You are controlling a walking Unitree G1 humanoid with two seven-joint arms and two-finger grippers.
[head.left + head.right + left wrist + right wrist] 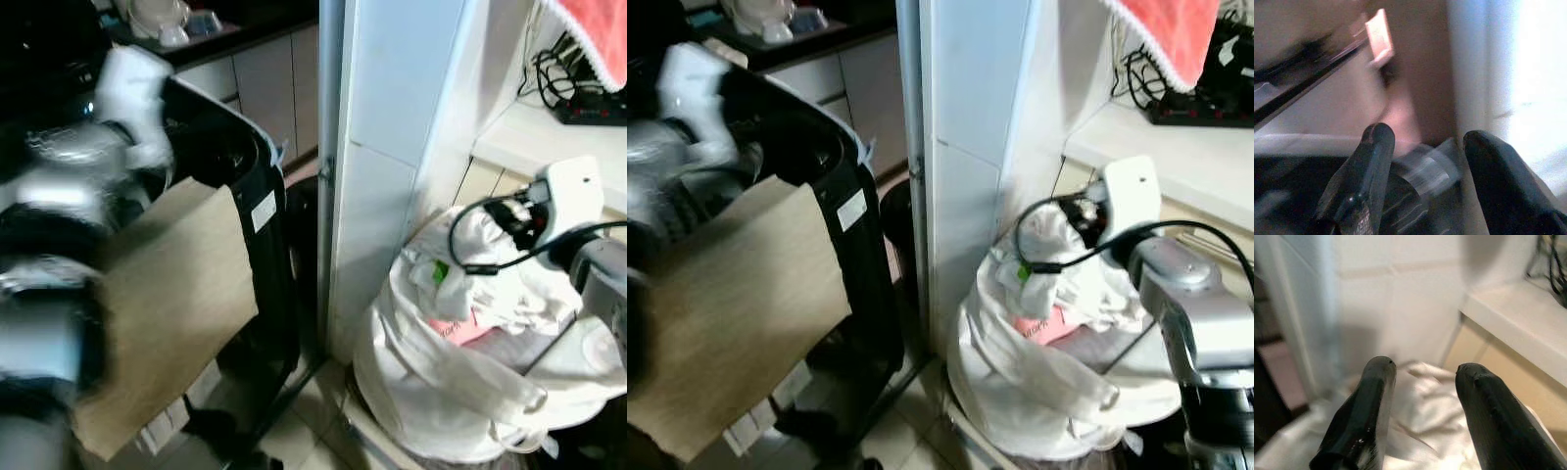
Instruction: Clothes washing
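Presently the right gripper [1422,396] hangs just above the heap of white laundry [460,362], fingers parted and holding nothing; the left gripper [1422,161], likewise parted and empty, is raised near the dark washer [245,196], its arm blurred. The step in hand appears to be fetching clothes: the next move calls for lowering the right gripper into the heap and closing on a fold. The heap fills a basket [1038,452], with something pink [1043,326] among the whites; the washer's contents cannot be made out.

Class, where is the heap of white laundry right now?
In the eye views the white laundry heap sits low on the robot's right, against the white pillar, with the open right claw just above it.
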